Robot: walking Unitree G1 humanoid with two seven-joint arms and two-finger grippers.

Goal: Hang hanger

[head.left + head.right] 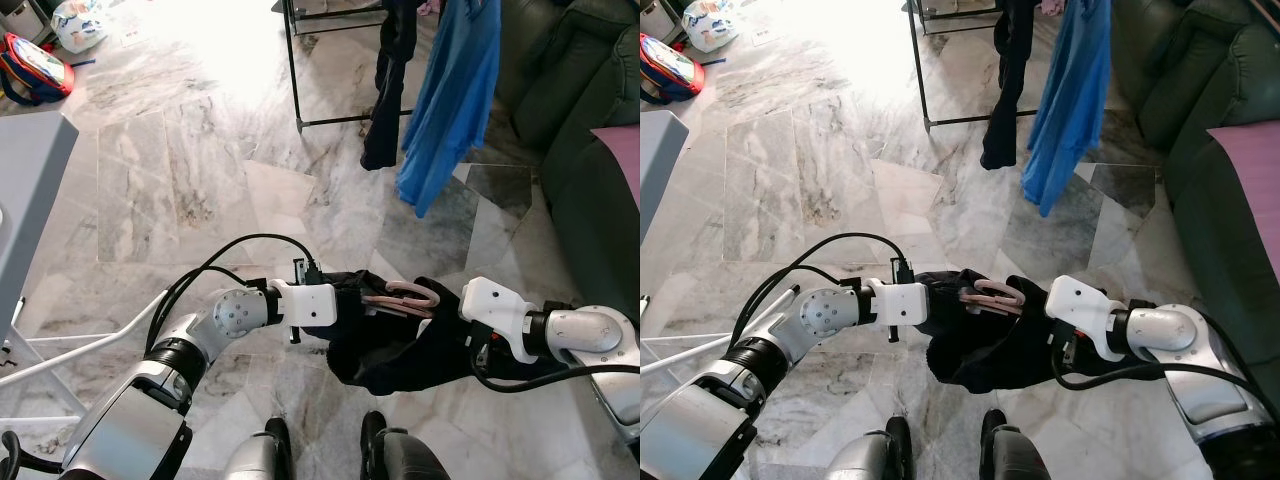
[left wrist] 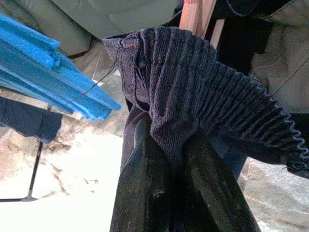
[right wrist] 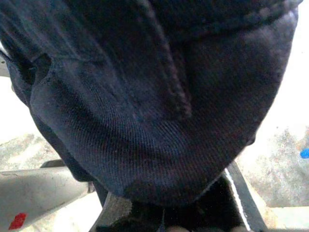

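Two silver arms bent inward at the elbows, wrists meeting low over the marble floor (image 1: 200, 190), a dark garment (image 1: 385, 345) bunched between them with a pink hanger (image 1: 400, 297) lying on top. Left gripper (image 2: 169, 159) pinched tight on a ribbed fold of the cloth. Right gripper (image 3: 193, 212) buried under the fabric, fingers possibly clamped, cannot tell. Beyond, a black rack (image 1: 330, 60) with a blue shirt (image 1: 450, 100) hanging, just beside a green sofa (image 1: 590, 150).
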